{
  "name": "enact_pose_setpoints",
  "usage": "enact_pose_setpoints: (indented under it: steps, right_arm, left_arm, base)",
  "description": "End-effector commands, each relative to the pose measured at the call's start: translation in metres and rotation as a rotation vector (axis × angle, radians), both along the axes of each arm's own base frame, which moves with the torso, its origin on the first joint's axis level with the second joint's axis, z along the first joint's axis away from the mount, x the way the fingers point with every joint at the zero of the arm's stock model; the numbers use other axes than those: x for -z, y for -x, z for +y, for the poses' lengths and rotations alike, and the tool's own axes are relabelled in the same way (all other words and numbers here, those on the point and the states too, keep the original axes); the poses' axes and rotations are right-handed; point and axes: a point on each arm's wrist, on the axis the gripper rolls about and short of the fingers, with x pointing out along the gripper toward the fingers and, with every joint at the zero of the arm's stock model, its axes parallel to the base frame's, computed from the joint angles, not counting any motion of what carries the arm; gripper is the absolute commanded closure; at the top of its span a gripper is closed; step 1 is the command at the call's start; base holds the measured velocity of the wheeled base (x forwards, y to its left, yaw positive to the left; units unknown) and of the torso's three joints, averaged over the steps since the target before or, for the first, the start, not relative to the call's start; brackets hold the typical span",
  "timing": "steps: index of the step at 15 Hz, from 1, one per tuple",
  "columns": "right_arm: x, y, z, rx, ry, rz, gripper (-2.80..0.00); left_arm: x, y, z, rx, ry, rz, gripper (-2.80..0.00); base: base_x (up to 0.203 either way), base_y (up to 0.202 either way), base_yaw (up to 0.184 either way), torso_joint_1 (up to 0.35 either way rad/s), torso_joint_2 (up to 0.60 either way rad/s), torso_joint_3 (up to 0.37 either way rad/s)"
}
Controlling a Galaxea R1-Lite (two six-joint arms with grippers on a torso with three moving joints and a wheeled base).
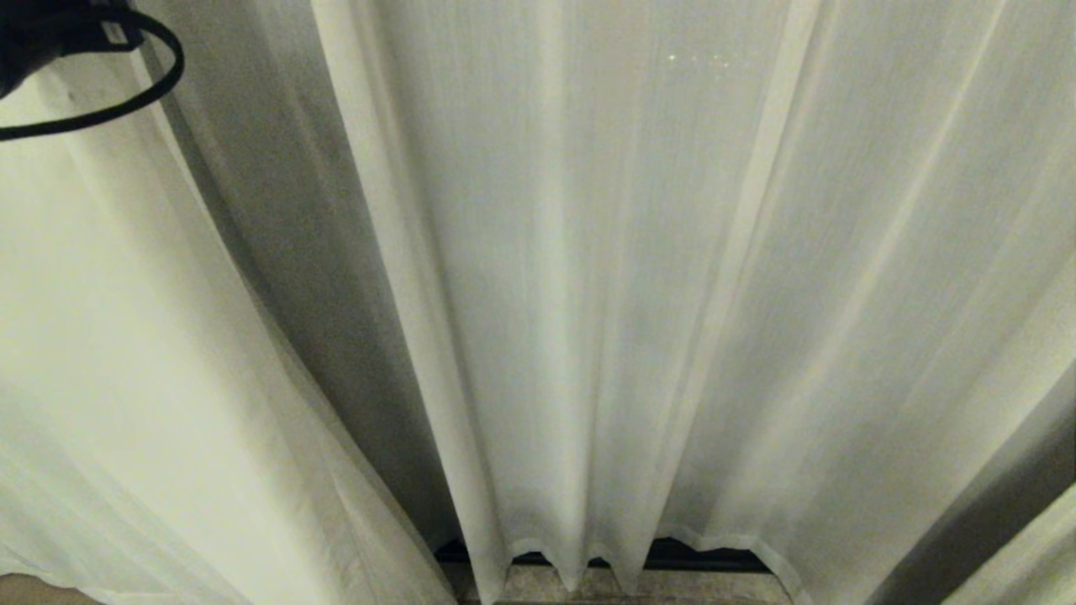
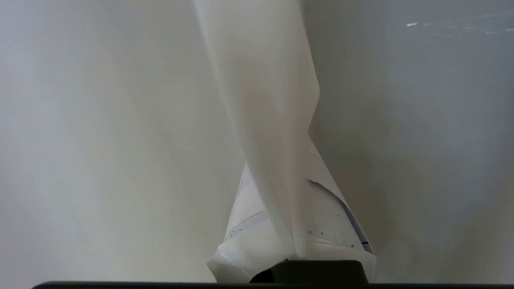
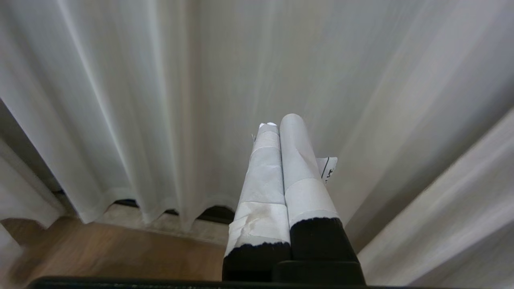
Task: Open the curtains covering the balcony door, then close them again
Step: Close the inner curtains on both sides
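Observation:
The curtains (image 1: 588,277) hang shut in long pale pleats and fill the head view; a thicker cream panel (image 1: 101,378) hangs at the left. The balcony door is hidden behind them. In the left wrist view, my left gripper (image 2: 279,168) is shut on a fold of the curtains (image 2: 265,100), which runs up from between the white-taped fingers (image 2: 333,216). Only a dark part of the left arm with a cable loop (image 1: 50,42) shows at the head view's top left. My right gripper (image 3: 277,125) is shut on nothing and points at the curtains (image 3: 160,100) low down.
A dark strip (image 1: 698,555) and a pale sill (image 1: 538,584) show under the hem. Wooden floor (image 3: 112,249) lies in front of the curtains. Another pleated panel (image 3: 449,224) hangs close by the right gripper.

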Motion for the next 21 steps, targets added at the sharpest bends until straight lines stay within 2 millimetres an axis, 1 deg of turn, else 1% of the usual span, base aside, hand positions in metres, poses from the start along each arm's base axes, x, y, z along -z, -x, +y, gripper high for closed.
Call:
enact_pose_setpoints:
  steps: [1, 4, 16, 17, 21]
  right_arm:
    - [0.0, 0.0, 0.0, -0.001, 0.001, 0.005, 0.0]
    - [0.0, 0.0, 0.0, -0.001, 0.001, 0.005, 0.0]
    - [0.0, 0.0, 0.0, -0.001, 0.001, 0.005, 0.0]
    - [0.0, 0.0, 0.0, -0.001, 0.001, 0.005, 0.0]
    - [0.0, 0.0, 0.0, -0.001, 0.001, 0.005, 0.0]
  left_arm:
    - [0.001, 0.003, 0.0, -0.001, 0.0, -0.001, 0.0]
    - [0.008, 0.009, 0.0, 0.0, 0.0, 0.018, 0.0]
    - [0.007, 0.014, 0.0, 0.0, 0.003, 0.009, 0.0]
    - [0.007, 0.014, 0.001, -0.001, 0.003, 0.011, -2.8]
    - [0.008, 0.015, 0.001, -0.004, 0.003, 0.009, -2.8]
  base:
    - [0.0, 0.0, 0.0, 0.0, 0.0, 0.0]
    - [0.0, 0.0, 0.0, 0.0, 0.0, 0.0]
    - [0.0, 0.0, 0.0, 0.0, 0.0, 0.0]
    - [0.0, 0.0, 0.0, 0.0, 0.0, 0.0]
    - [0.0, 0.0, 0.0, 0.0, 0.0, 0.0]
